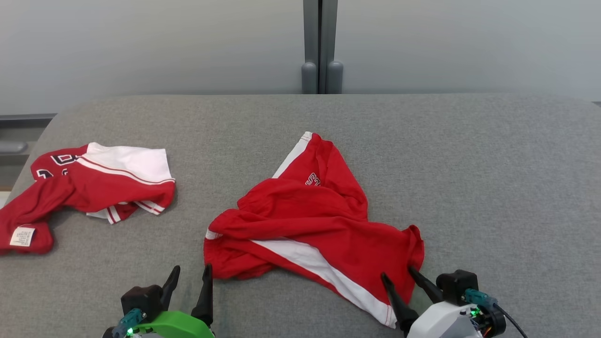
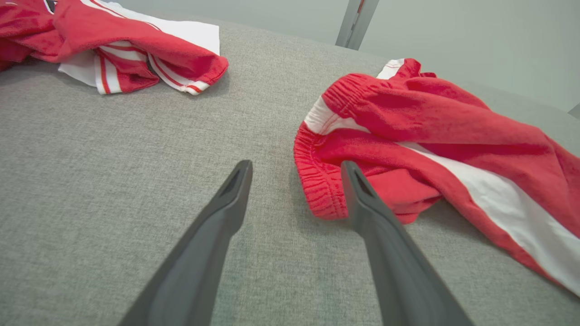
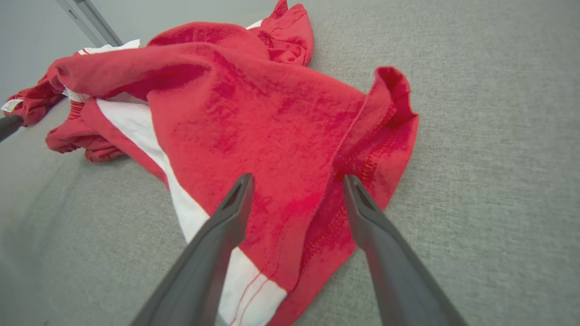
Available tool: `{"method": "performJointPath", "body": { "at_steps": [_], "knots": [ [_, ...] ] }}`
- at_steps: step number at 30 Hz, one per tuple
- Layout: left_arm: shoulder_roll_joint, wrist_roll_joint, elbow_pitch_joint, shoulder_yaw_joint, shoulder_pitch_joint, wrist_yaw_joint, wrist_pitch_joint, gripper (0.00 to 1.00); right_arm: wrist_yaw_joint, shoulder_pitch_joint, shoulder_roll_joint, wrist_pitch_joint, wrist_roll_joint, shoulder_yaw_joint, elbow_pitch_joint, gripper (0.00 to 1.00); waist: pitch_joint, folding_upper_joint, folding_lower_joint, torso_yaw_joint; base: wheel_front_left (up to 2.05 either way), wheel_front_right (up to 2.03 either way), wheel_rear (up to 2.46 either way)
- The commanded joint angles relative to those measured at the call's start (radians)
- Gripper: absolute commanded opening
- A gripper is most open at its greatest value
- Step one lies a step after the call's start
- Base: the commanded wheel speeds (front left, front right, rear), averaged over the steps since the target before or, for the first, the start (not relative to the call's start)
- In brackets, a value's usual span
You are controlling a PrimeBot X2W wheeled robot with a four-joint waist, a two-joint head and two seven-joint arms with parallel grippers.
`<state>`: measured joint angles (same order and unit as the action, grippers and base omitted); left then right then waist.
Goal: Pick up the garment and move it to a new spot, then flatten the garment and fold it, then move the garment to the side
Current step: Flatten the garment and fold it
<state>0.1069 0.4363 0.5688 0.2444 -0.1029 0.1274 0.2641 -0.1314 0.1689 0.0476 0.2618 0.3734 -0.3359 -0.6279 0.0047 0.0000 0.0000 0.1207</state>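
Currently left gripper (image 1: 191,267) and right gripper (image 1: 397,272) both stand spread, empty, beside the crumpled red garment (image 1: 310,220).

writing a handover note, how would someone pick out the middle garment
On the grey padded surface, look to the middle. The crumpled red shorts there have a broad white side stripe and an elastic waistband, unlike the red-and-white top at far left with its care label.

Crumpled red shorts (image 1: 313,225) with white side stripes; mid-table on grey cloth
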Motion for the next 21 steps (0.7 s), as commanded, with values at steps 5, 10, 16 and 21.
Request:
{"method": "performJointPath", "body": {
  "at_steps": [5, 10, 16, 21],
  "knots": [
    [0.015, 0.018, -0.006, 0.01, -0.015, 0.005, 0.0, 1.0, 0.001, 0.053, 0.005, 0.005, -0.015, 0.03, -0.053, 0.0, 0.035, 0.0, 0.0, 0.037, 0.0, 0.0, 0.0],
    [0.02, 0.031, -0.012, 0.02, -0.027, 0.005, 0.0, 1.0, 0.001, 0.103, 0.005, 0.005, -0.016, 0.093, -0.025, 0.0, 0.056, 0.0, 0.0, 0.051, 0.0, 0.0, 0.0],
    [0.025, 0.051, -0.016, 0.047, -0.044, 0.005, 0.0, 1.0, 0.001, 0.218, 0.005, 0.005, -0.152, 0.272, -0.061, 0.0, 0.09, 0.0, 0.0, 0.066, 0.0, 0.0, 0.0],
    [0.033, 0.074, -0.004, 0.081, -0.055, 0.005, 0.0, 1.0, 0.001, 0.307, 0.005, 0.005, -0.282, 0.409, -0.125, 0.01, 0.104, 0.0, 0.0, 0.071, 0.0, 0.0, 0.0]
  ]
}}
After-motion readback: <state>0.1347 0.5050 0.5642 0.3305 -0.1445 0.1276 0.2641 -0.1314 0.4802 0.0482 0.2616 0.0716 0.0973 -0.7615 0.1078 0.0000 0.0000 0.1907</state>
